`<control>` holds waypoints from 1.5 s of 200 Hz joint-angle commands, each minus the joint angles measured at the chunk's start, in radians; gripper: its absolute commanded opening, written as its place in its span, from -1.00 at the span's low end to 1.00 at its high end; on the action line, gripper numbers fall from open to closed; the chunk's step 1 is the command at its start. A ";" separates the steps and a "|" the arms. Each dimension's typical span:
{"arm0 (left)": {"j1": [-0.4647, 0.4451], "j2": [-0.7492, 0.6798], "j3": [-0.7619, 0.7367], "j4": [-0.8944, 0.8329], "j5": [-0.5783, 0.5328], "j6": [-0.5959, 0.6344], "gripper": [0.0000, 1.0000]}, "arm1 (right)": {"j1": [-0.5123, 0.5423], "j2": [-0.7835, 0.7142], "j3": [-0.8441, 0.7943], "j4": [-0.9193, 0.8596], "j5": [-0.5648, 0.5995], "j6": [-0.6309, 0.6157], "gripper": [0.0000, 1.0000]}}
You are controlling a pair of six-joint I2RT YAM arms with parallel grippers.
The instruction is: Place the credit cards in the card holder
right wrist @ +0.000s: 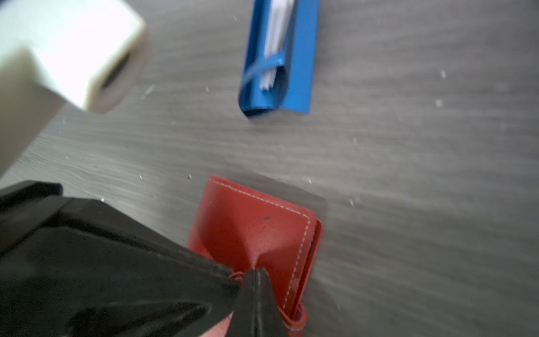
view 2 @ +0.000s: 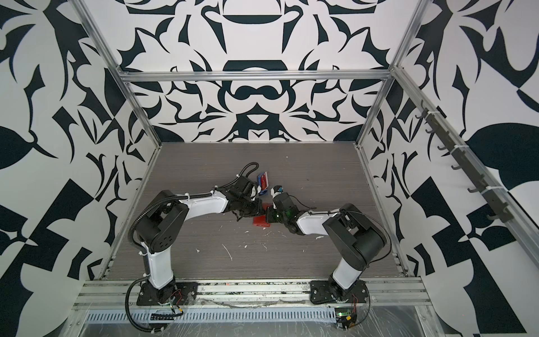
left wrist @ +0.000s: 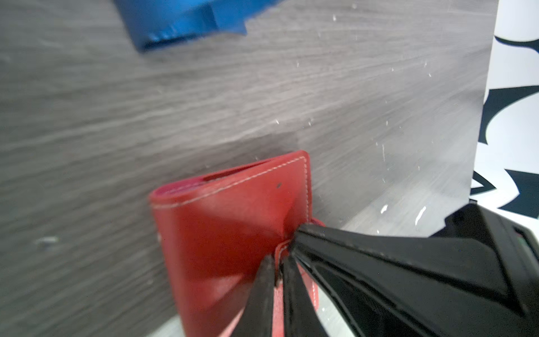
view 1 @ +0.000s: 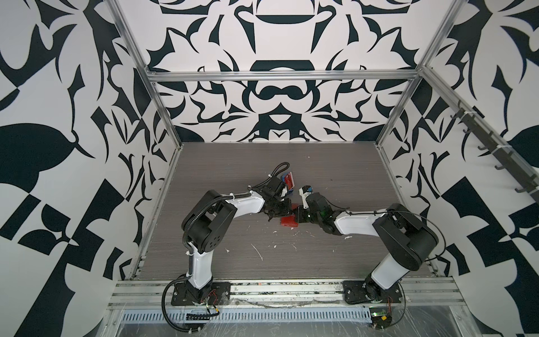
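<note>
The red card holder (view 1: 288,221) (left wrist: 230,221) (right wrist: 256,230) lies closed on the table mid-scene, with both grippers meeting at one edge. My right gripper (right wrist: 256,275) (view 1: 297,215) is shut on the cover and pinches it up into a tent. In the left wrist view it is the black wedge (left wrist: 379,262). My left gripper (left wrist: 275,270) (view 1: 284,209) stands right beside it, jaws a sliver apart with a red stitched edge of the holder between them. The credit cards stand in a blue rack (view 1: 287,183) (right wrist: 280,64) behind: a red one (view 1: 289,181) and white ones (right wrist: 275,40).
The blue rack (left wrist: 180,26) sits just behind the left wrist. Grey wood-grain tabletop (view 1: 335,175) carries white scuffs and flecks (view 1: 258,252) toward the front. Patterned walls and metal frame posts (view 1: 388,140) enclose the table. A rail (view 1: 262,287) runs along the front edge.
</note>
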 commanded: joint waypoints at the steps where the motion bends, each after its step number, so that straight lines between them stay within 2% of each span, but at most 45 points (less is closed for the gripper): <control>1: -0.025 0.040 -0.021 -0.151 -0.026 0.018 -0.72 | 0.019 -0.033 0.001 -0.199 -0.023 0.024 -1.00; 114: -0.025 -0.040 -0.012 -0.170 -0.082 0.030 -0.38 | 0.017 -0.113 0.072 -0.280 0.006 0.021 -0.98; 186: -0.025 -0.119 -0.024 -0.178 -0.139 0.042 -0.35 | 0.017 -0.157 0.083 -0.305 0.024 0.016 -0.97; 208: -0.025 -0.165 -0.045 -0.182 -0.210 0.044 -0.33 | 0.017 -0.174 0.087 -0.336 0.076 0.011 -0.91; 229: -0.023 -0.228 -0.071 -0.199 -0.314 0.051 -0.27 | 0.017 -0.192 0.099 -0.402 0.177 0.004 -0.83; 272: 0.012 -0.356 -0.118 -0.287 -0.628 0.107 -0.11 | 0.014 -0.219 0.139 -0.561 0.465 -0.048 -0.62; 300: 0.055 -0.430 -0.165 -0.303 -0.841 0.153 -0.03 | 0.002 -0.237 0.159 -0.604 0.644 -0.103 -0.49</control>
